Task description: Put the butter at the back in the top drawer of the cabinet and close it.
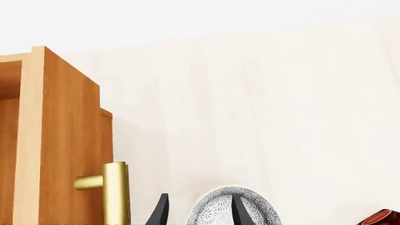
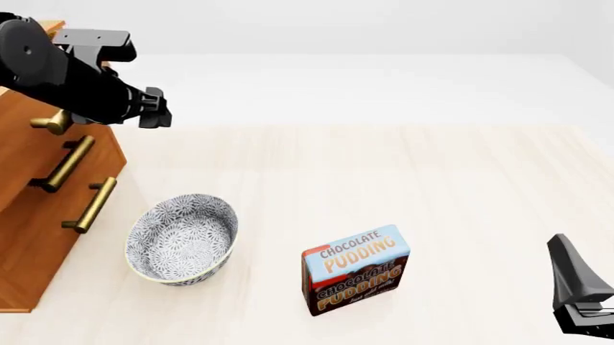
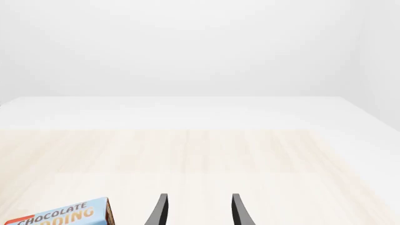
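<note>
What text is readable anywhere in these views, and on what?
"CHOCOLATE PUDDING" on the light-blue top band of the pudding box, front view.
"CHOCOLATE PUDDING" again on the brown lower part of the same box's front; a small line beneath it is too small to read.
"CHOCOLATE" and cut-off lettering below it on that box in the right wrist view.
No text on the bowl, the cabinet or its handles.

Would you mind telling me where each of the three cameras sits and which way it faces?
Left wrist: behind the left hand, facing the cabinet, its brass handle and the bowl; fingertips show.
Front: fixed above the arms' side, looking forward and down at the table; the left arm and right hand show.
Right wrist: behind the right hand, facing across the table; fingertips show.
Shared: front and right wrist both show the pudding box.
</note>
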Action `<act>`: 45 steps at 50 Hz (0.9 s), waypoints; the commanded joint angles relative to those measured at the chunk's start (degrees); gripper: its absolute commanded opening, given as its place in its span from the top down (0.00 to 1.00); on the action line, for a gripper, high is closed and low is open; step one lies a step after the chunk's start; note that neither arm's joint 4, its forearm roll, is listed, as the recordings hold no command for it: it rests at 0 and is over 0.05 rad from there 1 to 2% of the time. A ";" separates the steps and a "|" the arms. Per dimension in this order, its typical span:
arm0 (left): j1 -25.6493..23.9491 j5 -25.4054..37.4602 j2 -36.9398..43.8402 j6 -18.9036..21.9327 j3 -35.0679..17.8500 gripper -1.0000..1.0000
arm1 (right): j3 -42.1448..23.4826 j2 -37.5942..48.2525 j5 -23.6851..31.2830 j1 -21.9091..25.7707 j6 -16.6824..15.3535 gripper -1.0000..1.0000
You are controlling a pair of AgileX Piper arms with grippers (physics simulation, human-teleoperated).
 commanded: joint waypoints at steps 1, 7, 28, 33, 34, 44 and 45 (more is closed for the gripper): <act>1.64 -0.01 -0.23 -0.26 0.54 0.00 | 0.00 0.00 0.00 0.00 0.00 0.00; 2.20 0.00 -0.55 -0.38 0.77 0.00 | 0.00 0.00 0.00 0.00 0.00 0.00; 5.00 -0.11 -1.55 -0.77 1.40 0.00 | 0.00 0.00 0.00 0.00 0.00 0.00; 5.74 -0.22 -1.81 -0.67 1.68 0.00 | 0.00 0.00 0.00 0.00 0.00 0.00; 5.85 -0.25 -1.81 -0.71 1.71 0.00 | 0.00 0.00 0.00 0.00 0.00 0.00; 7.58 -0.70 -2.11 -0.55 2.37 0.00 | 0.00 0.00 0.00 0.00 0.00 0.00; 7.67 -0.71 -2.13 -0.60 2.37 0.00 | 0.00 0.00 0.00 0.00 0.00 0.00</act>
